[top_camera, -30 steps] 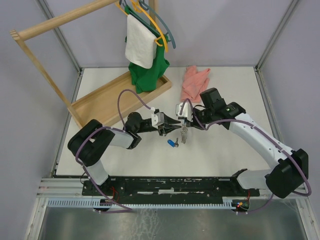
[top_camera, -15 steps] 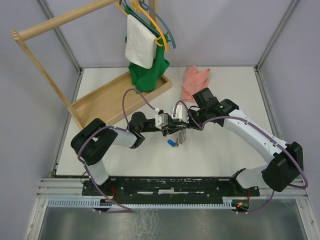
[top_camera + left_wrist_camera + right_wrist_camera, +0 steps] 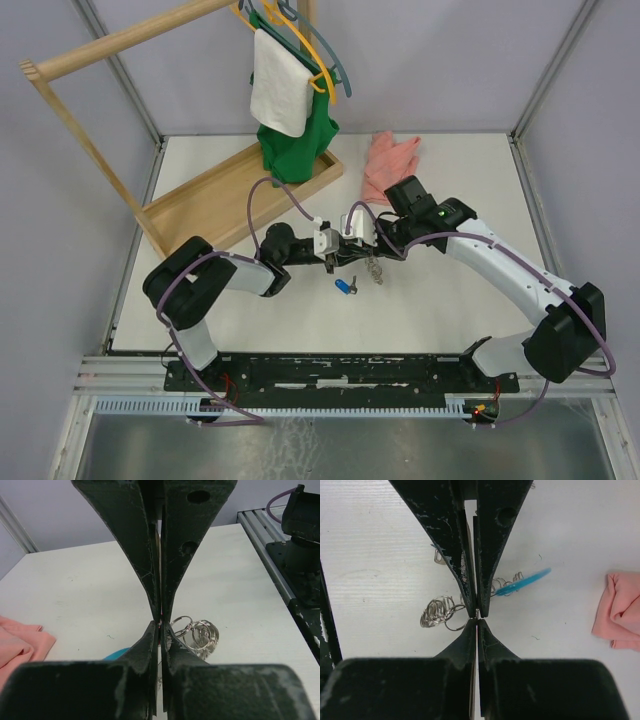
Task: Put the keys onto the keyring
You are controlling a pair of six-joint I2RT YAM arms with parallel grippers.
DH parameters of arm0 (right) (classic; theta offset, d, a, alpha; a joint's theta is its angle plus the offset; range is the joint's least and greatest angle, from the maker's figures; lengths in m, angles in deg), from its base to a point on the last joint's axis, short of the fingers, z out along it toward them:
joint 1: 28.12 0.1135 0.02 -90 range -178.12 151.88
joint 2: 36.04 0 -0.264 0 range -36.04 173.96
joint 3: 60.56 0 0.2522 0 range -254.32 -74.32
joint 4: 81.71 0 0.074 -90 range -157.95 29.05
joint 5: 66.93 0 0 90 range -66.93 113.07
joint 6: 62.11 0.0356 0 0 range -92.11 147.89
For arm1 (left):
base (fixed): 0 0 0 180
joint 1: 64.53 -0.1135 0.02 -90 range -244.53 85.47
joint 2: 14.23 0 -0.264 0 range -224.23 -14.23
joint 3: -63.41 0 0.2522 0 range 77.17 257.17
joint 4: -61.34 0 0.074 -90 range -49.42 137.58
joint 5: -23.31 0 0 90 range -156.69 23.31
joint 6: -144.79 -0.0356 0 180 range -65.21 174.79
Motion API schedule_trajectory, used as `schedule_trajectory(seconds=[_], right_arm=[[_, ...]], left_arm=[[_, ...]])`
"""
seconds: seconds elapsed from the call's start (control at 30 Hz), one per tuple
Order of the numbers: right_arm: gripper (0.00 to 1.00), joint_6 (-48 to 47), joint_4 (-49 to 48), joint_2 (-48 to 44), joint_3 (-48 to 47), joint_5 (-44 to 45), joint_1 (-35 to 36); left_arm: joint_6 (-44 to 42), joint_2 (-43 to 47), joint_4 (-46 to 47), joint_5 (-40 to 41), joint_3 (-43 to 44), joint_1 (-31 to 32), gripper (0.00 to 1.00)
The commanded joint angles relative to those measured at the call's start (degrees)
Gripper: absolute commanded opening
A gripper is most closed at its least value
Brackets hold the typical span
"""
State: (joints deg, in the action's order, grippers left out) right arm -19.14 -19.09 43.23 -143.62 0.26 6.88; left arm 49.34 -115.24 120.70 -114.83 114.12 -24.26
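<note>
— Two arms reaching inward over the white table [image 3: 480, 190], meeting near its middle. Far left, a wooden rack [image 3: 200, 205] with hung clothes; at the far edge, a pink cloth [image 3: 388, 165].

— And the claws?

— Left gripper [image 3: 160, 627] pressed closed, only a hairline slit, with a thin pale sliver and a red glint inside; cannot tell what. Right gripper [image 3: 477, 612] closed too, tips pinching a wire loop of the keyring [image 3: 438, 612].

— Whereabouts of the ring?

— Just below both claws, coils hanging in the air, well above the table. Blue curved section [image 3: 522, 582] stretched out beside the right fingers.

— Keys?

— One with a blue head lies on the table, apart from the coils.
</note>
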Motion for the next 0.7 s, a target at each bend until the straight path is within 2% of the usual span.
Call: schedule_trajectory(seconds=[0.0,0.13,0.23,0.33,0.4,0.67], right_arm=[[0.07,-0.96,-3.17,-2.14,-0.66,-0.3,0.19],[0.22,-0.19,-6.14,-4.32,1.84,0.07,-0.28],[0.3,0.63,-10.65,-6.64,5.84,-5.77,-3.57],[0.32,3.22,-18.51,-9.17,11.02,-12.98,-7.62],[0.32,4.63,-24.27,-10.76,14.56,-17.29,-9.66],[0.32,7.64,-37.94,-11.68,21.15,-23.3,-11.67]], left_arm=[[-4.21,1.37,-2.8,1.67,0.62,0.16,0.03],[-2.13,1.11,1.74,3.24,-0.91,-0.24,0.03],[3.06,-0.52,11.78,3.05,-2.46,-1.41,0.03],[10.69,-3.01,22.23,1.78,-3.1,-2.77,0.03],[13.26,-4.12,25.81,1.03,-2.97,-3.36,0.03],[12.81,-3.19,25.92,0.08,-2.89,-3.53,0.03]])
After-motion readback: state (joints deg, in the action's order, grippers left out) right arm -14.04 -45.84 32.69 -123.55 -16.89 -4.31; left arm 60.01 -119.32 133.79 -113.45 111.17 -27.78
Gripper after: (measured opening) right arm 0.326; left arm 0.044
